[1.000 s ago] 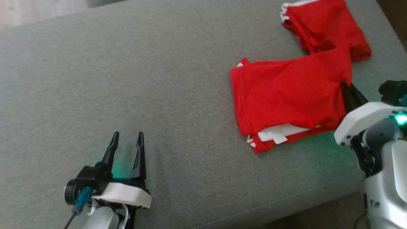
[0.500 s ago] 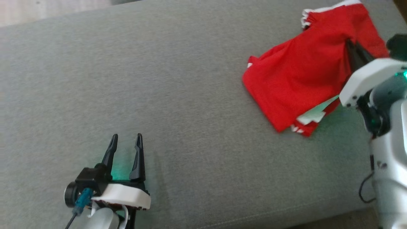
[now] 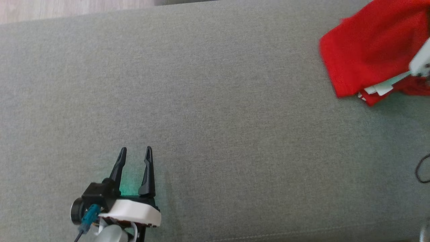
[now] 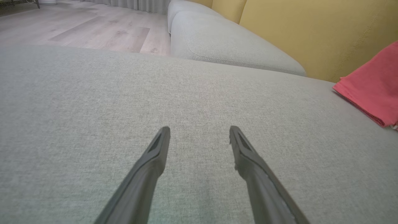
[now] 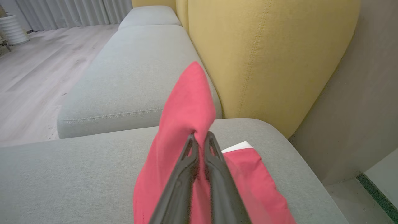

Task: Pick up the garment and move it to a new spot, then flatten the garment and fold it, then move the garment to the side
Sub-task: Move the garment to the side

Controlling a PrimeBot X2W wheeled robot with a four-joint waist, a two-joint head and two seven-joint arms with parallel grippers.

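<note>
Red cloth with white trim, the garment (image 3: 366,50), is pinched in my right jaws, which are closed on a fold of it and hold that fold up in a peak. Its lower part lies on the grey sofa cushion (image 3: 215,101), at the end near the yellow backrest (image 5: 264,56). My left jaws stand open, tips apart, low over bare cushion and well apart from the garment.
</note>
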